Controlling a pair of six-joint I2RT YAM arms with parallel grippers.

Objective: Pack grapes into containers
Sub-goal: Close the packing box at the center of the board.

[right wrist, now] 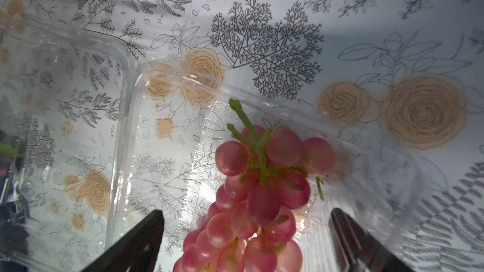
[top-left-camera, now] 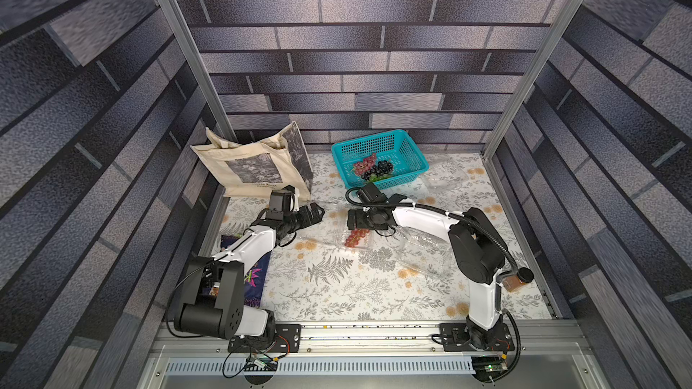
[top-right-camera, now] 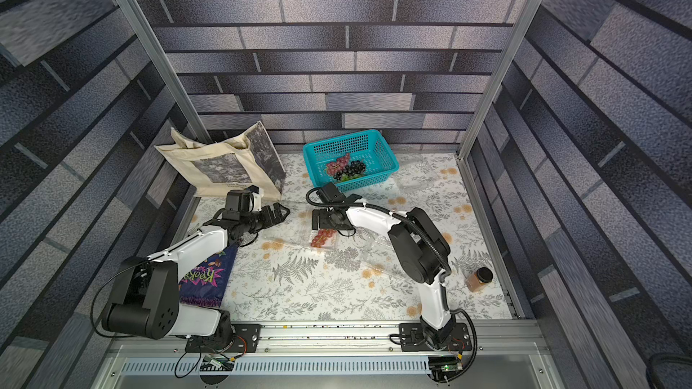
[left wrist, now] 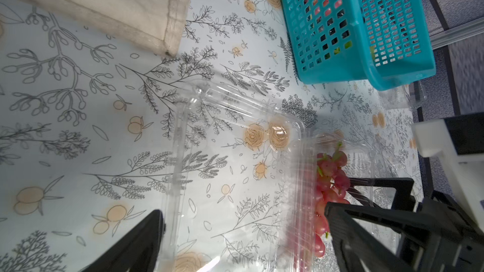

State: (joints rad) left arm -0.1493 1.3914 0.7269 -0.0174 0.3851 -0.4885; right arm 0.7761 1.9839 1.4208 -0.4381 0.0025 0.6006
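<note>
Spotting red bunch (right wrist: 256,192) down inside open clear container (right wrist: 170,139), mid-table. Hovering right gripper (right wrist: 247,214) directly over it, jaws fully spread, gripping nothing. Holding left gripper (top-left-camera: 316,214) near lid (left wrist: 222,153), equally wide, empty, probably for closing. Leaving more grapes (top-left-camera: 374,171) in teal basket (top-left-camera: 408,151).

The left arm (top-left-camera: 243,252) is leaning from its base at the near rail toward the middle, forearm angling low. The left gripper (top-left-camera: 318,213) is pointing across at the other arm, its fingers (left wrist: 136,242) standing wide apart and gripping nothing. The right arm (top-left-camera: 483,293) is standing up from its base, bending sharply at the elbow (top-left-camera: 475,252) and sending its forearm toward the middle. The right gripper (top-left-camera: 349,218) is facing the left one, near it but apart, its fingers (right wrist: 136,239) spread just as wide, clamping nothing.
</note>
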